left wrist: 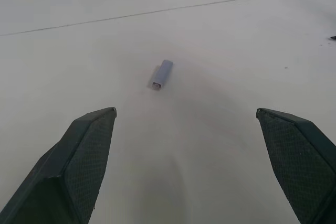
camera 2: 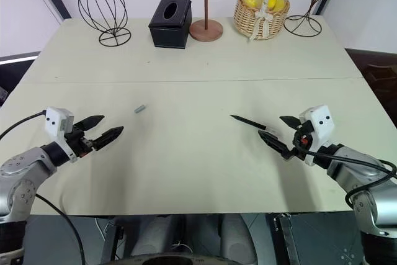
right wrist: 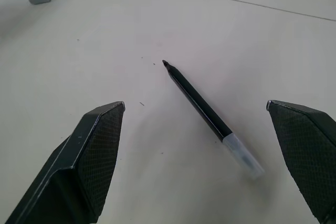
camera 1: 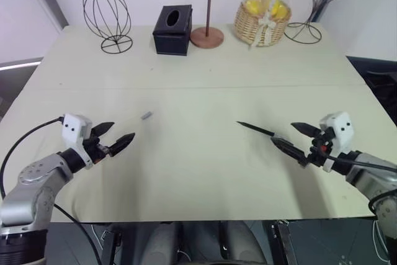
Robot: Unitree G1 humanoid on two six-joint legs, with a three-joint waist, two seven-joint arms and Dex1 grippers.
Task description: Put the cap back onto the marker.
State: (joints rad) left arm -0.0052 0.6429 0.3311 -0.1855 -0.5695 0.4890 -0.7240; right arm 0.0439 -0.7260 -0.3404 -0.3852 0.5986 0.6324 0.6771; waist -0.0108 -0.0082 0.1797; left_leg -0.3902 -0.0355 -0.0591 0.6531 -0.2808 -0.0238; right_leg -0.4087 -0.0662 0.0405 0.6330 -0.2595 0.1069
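two grippers, left [camera 1: 115,136] and right [camera 1: 296,138], gape wide and empty. tiny grey-blue cylindrical cap [camera 1: 146,115] lies beyond the left; thin black pointed marker [camera 1: 255,128] near the right. risk: either could roll if nudged off-centre.

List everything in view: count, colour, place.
cap: 1, pale grey-blue, lying on table ahead of left hand
marker: 1, black, uncapped, lying on table by right hand
tissue box: 1, black, far edge
wire globe stands: 2, black, far left and far right
wooden stand: 1, brown, round base, far centre
wicker basket: 1, tan, wrapped yellow and orange contents, far right
table: 1, cream
left hand: open, empty
right hand: open, empty
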